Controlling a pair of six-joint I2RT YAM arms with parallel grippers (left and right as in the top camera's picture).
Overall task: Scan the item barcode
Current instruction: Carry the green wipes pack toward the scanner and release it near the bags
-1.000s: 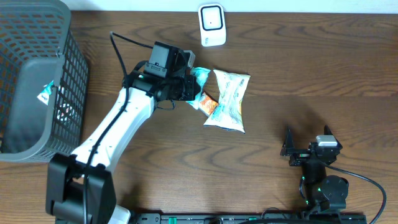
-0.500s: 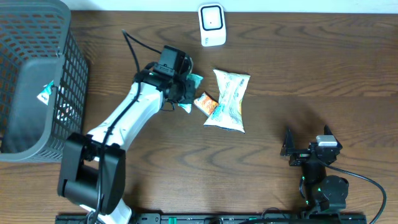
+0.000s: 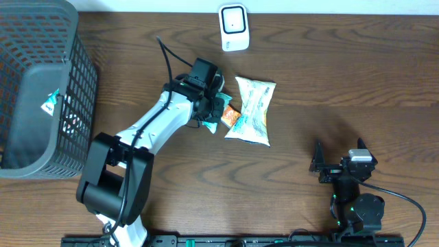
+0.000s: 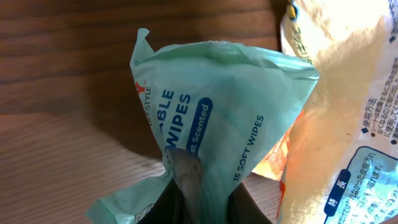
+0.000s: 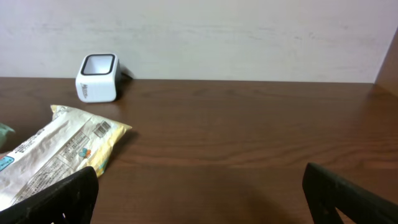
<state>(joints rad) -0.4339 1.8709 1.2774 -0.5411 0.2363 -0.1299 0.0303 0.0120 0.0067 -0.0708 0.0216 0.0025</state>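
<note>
Left wrist view: the wipes pack (image 4: 217, 118) is pinched in the left tool (image 4: 186, 186) beside the snack bag (image 4: 348, 124), presumably for presenting its barcode to the scanner (image 3: 234, 27); the right tool (image 5: 199, 199) is held wide.

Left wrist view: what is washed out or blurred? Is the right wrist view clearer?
Left wrist: glare washes out the bag, the wipes text is sharp, the finger is blurred. Right wrist: the scanner is clear, its own fingers are dark and soft.
</note>
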